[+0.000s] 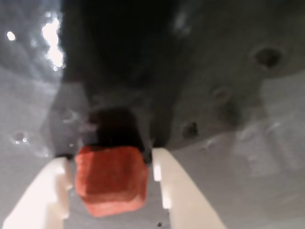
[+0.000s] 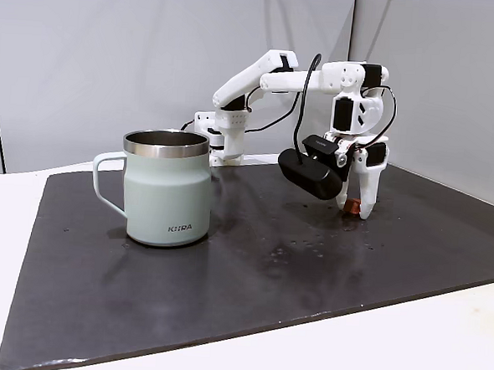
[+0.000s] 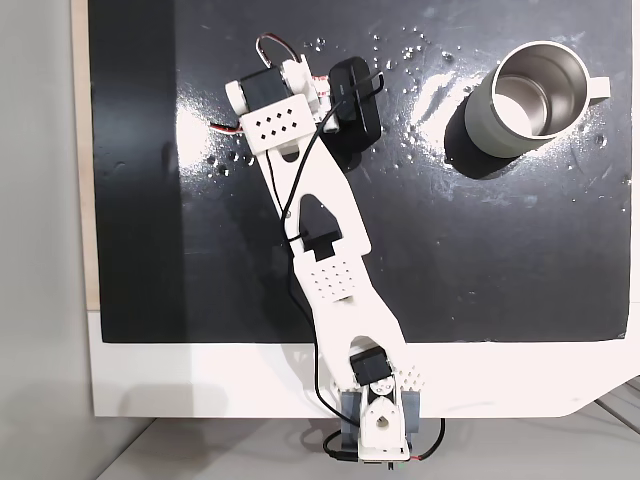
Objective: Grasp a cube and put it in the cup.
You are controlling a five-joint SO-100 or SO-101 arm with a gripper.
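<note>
Red cube between two white fingers

The orange-red cube (image 1: 111, 179) sits low in the wrist view, right between the two white fingers of the gripper (image 1: 110, 164). One finger (image 1: 43, 195) is on the left of the cube and the other finger (image 1: 178, 191) is on the right, and both are still just clear of its sides. The cube looks rough and a bit soft at the edges. Just above it is a dark shadow. Under it is a dark, shiny mat (image 1: 214, 95) with little wet drops and round marks. A bright light spot shines at the top left. The picture is blurry.
</note>
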